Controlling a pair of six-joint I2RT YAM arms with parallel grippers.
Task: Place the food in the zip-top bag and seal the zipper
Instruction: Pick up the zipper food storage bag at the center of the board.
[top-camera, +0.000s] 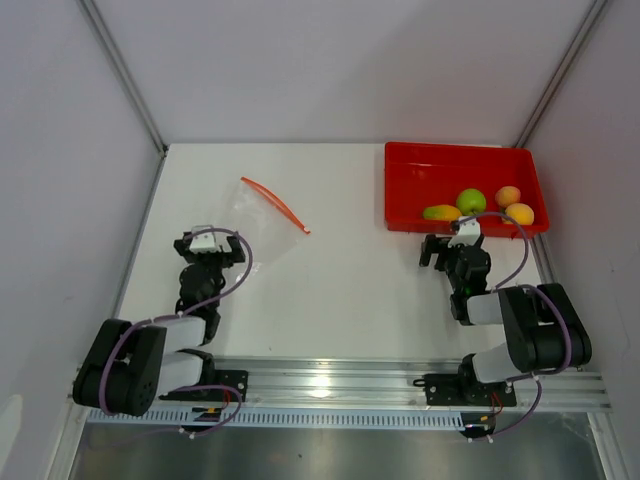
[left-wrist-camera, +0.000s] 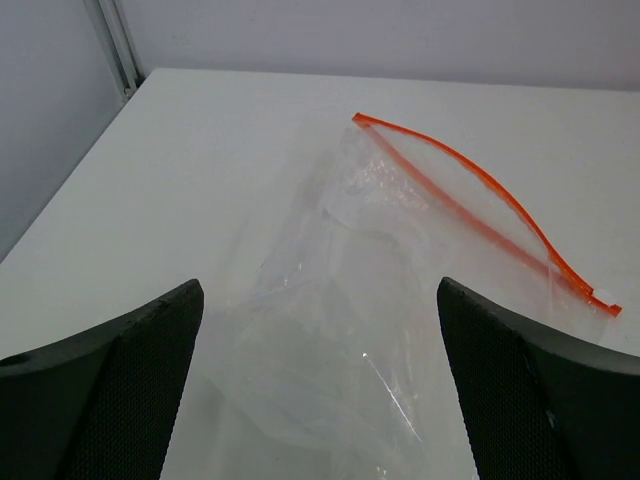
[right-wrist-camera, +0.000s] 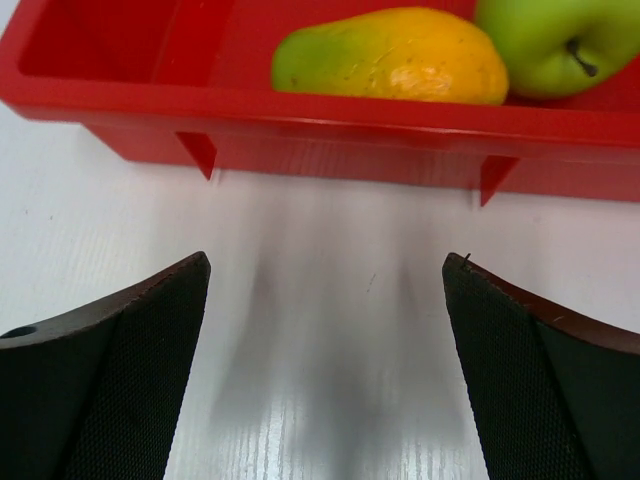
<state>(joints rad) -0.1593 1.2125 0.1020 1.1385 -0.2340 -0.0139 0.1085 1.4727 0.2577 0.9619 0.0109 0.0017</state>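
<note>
The clear zip-top bag (top-camera: 262, 222) lies flat on the white table, its orange-red zipper (top-camera: 275, 203) along the far right edge. It also shows in the left wrist view (left-wrist-camera: 370, 300), with the zipper (left-wrist-camera: 480, 200) beyond. My left gripper (top-camera: 207, 243) is open and empty, just near the bag's closed end. The mango (top-camera: 440, 212), green apple (top-camera: 471, 201) and two orange-yellow fruits (top-camera: 508, 195) (top-camera: 519, 213) lie in the red tray (top-camera: 420, 165). My right gripper (top-camera: 452, 245) is open and empty, just in front of the tray. The right wrist view shows the mango (right-wrist-camera: 395, 55) and apple (right-wrist-camera: 555, 40).
The red tray's near wall (right-wrist-camera: 330, 130) stands between my right gripper and the fruit. Grey walls close the table at the back and both sides. An aluminium rail (top-camera: 330, 385) carries the arm bases at the near edge.
</note>
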